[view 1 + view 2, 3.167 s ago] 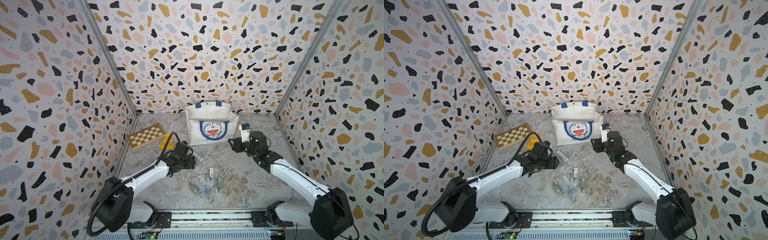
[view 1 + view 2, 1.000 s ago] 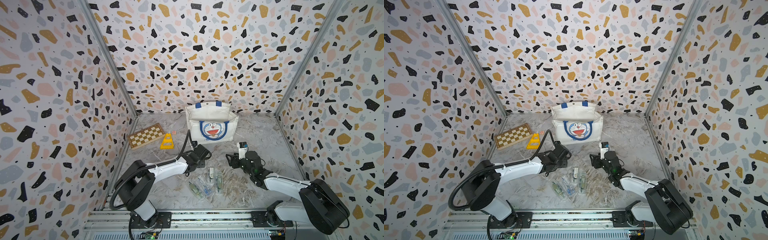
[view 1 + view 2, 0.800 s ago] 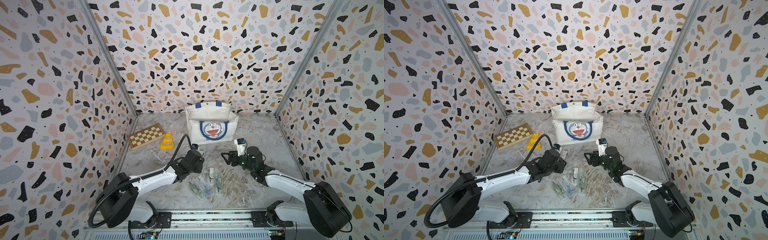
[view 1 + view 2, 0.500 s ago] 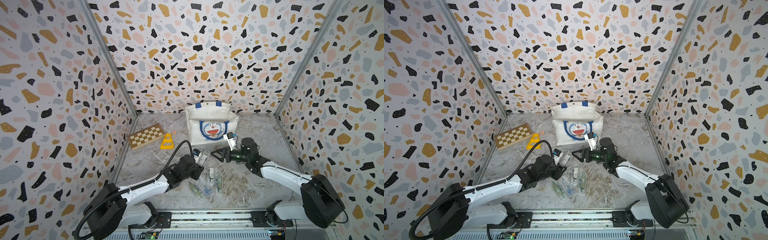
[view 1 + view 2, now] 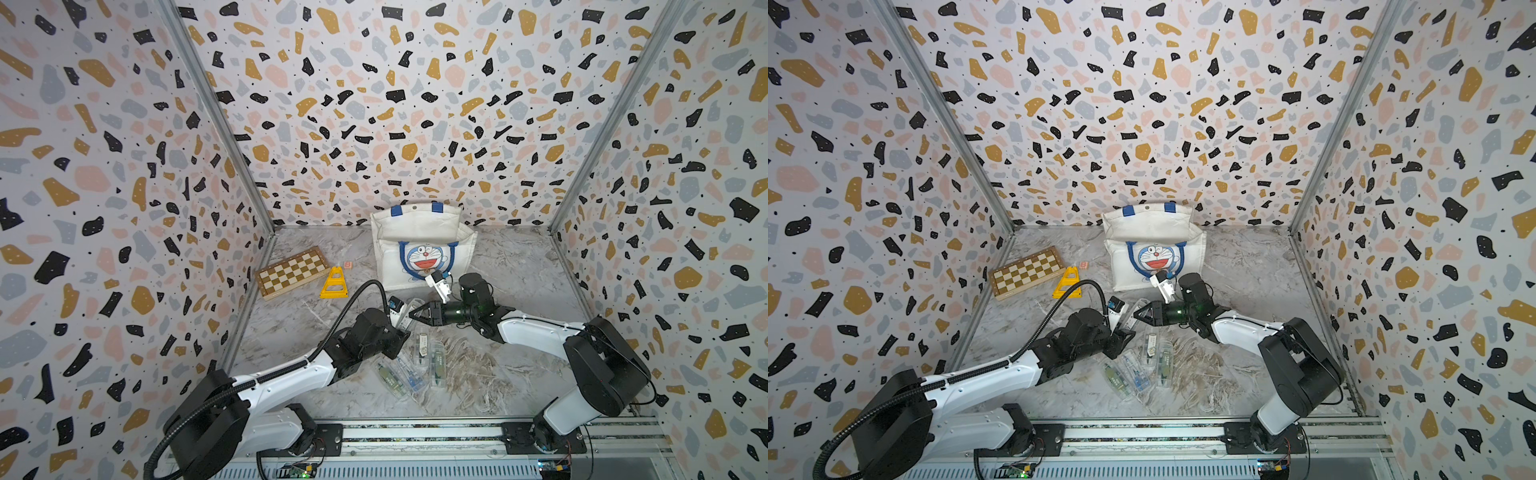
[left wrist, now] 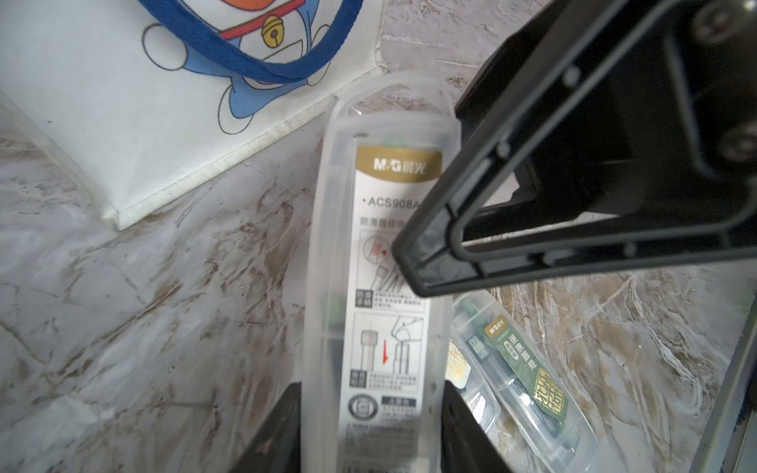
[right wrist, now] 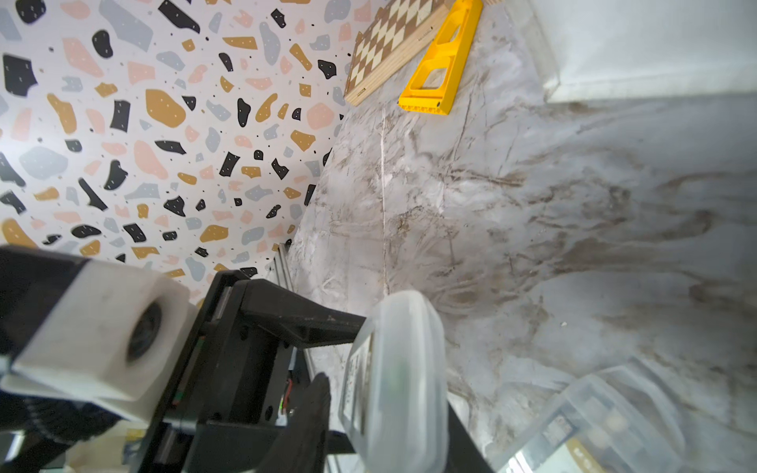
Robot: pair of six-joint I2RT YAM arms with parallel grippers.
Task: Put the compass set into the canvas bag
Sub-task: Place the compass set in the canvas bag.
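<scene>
White arm links (image 5: 536, 332), black joints (image 5: 598, 370) — ribbed black cable (image 5: 370, 283)

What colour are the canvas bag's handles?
Blue handles on the canvas bag, best in the left wrist view.

Compass set (image 6: 385, 286), gold band (image 6: 399, 164): is showing "M&G" in white, then two Chinese characters, in the upper middle of the left wrist frame.
Model line (image 6: 389, 202): is reading "· ACS908A" just below the band, with its end being covered.
Lower panels (image 6: 385, 348): are carrying line diagrams, a red arrow and small Chinese print that is too fine to read.
Second case (image 6: 528, 368), lower right: is wearing a green label (image 6: 520, 356) with a small gold "M&G" tab and white Chinese characters, which are blurred.
Other views: are giving nothing legible.
</scene>
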